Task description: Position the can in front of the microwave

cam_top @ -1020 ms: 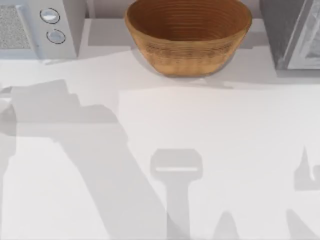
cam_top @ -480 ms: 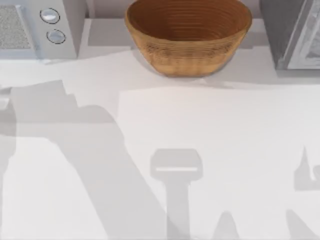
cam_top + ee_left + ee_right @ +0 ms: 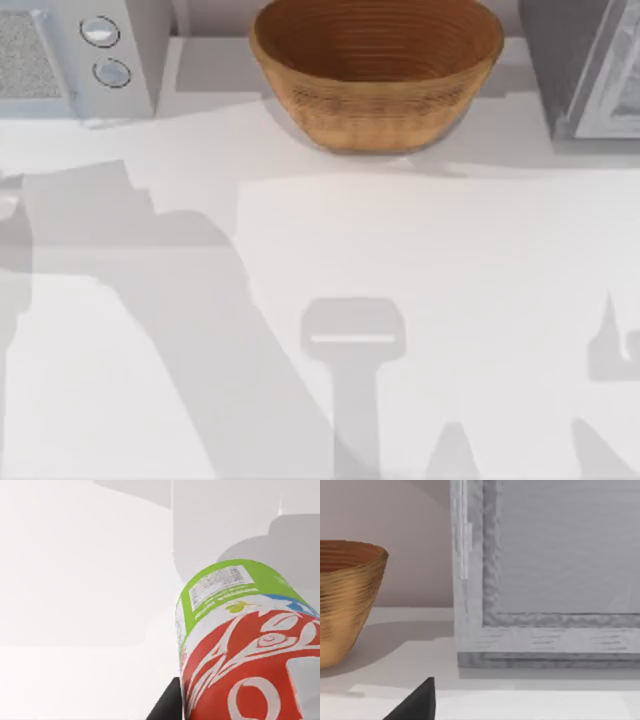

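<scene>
The can [image 3: 240,645] looms close in the left wrist view, with its red label with white lettering and its green band towards the white table. My left gripper [image 3: 240,712] is shut on it, and one dark finger [image 3: 165,707] shows beside the label. In the top view the microwave [image 3: 75,55] stands at the table's far left corner, light grey with two round dials [image 3: 105,50] and a mesh window. A dark fingertip [image 3: 415,702] of my right gripper shows low in the right wrist view, facing the darker grey appliance.
A woven brown basket [image 3: 375,75] stands at the back middle, also visible in the right wrist view [image 3: 345,600]. A darker grey box appliance [image 3: 585,65] with a pale framed door fills the far right corner. Arm shadows lie across the white tabletop [image 3: 420,250].
The left arm's shadow on the table has shifted slightly to the left. The basket and both appliances have not moved.
</scene>
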Motion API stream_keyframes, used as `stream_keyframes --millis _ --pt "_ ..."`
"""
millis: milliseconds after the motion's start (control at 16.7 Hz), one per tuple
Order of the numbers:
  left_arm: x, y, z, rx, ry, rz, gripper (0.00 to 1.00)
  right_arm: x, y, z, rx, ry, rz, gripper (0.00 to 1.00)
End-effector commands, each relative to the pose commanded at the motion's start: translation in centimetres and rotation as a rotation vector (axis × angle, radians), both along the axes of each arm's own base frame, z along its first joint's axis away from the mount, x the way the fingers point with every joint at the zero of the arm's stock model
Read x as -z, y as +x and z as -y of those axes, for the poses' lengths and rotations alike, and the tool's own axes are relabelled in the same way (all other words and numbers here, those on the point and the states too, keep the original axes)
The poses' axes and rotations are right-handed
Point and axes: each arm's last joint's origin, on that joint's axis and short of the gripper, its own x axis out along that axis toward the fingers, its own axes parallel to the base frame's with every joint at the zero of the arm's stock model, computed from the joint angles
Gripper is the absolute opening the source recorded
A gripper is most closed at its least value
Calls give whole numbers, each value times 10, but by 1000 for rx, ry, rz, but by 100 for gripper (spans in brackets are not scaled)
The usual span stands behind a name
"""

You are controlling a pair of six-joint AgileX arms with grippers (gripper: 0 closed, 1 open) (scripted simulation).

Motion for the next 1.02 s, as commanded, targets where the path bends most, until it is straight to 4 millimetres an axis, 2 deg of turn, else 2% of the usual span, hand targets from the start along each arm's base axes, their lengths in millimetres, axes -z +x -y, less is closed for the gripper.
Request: stream_keyframes --millis 240,300,840,1020 --pt "0 0 0 0 0 0 98 0 0 0 0 0 0 100" --pt "0 0 0 0 0 0 100 0 0 0 0 0 0 100" --pt "0 0 0 1 0 -1 100 0 0 0 0 0 0 100" --pt "-12 1 0 1 -1 -3 100 0 0 0 0 0 0 100"
